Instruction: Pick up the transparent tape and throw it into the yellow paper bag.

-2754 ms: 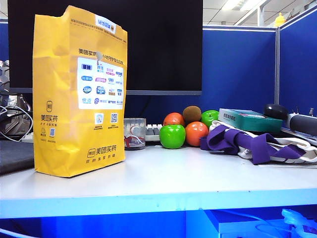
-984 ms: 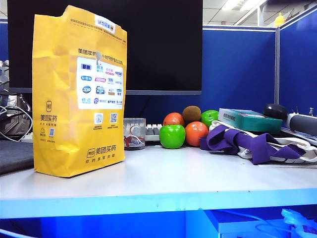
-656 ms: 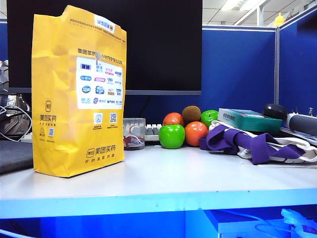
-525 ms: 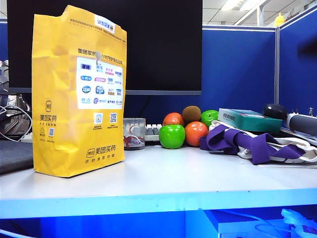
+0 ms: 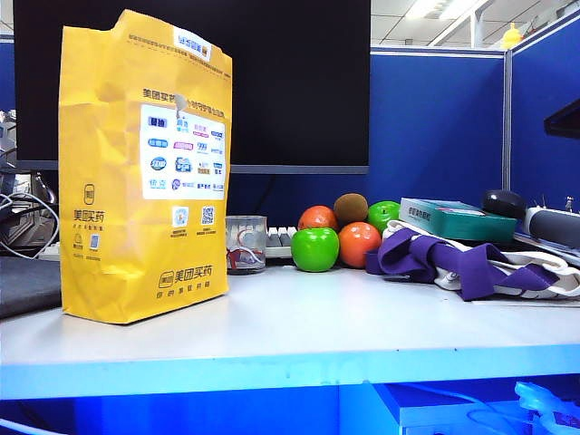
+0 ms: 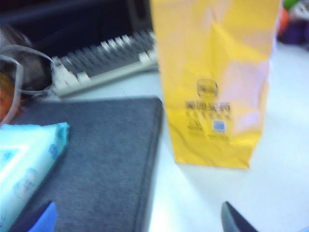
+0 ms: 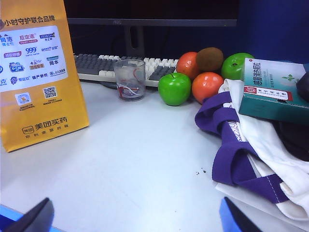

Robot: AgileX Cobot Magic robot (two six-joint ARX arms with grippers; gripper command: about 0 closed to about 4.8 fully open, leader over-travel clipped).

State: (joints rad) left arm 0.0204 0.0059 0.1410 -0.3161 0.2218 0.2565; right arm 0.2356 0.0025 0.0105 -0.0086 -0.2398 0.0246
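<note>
美团买药 on the yellow paper bag (image 7: 34, 72), 999 logo on its white panel (image 7: 31, 50)

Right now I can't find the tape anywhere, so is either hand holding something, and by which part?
Nothing is held: the left hand and right hand both stand open and empty above the table.

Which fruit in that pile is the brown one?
The kiwi, fuzzy brown, perched on top at the back; the others are two green apples and two oranges.

Exterior low at desk edge; wrists above, sharing yellow paper bag (image 5: 145, 168)
</note>
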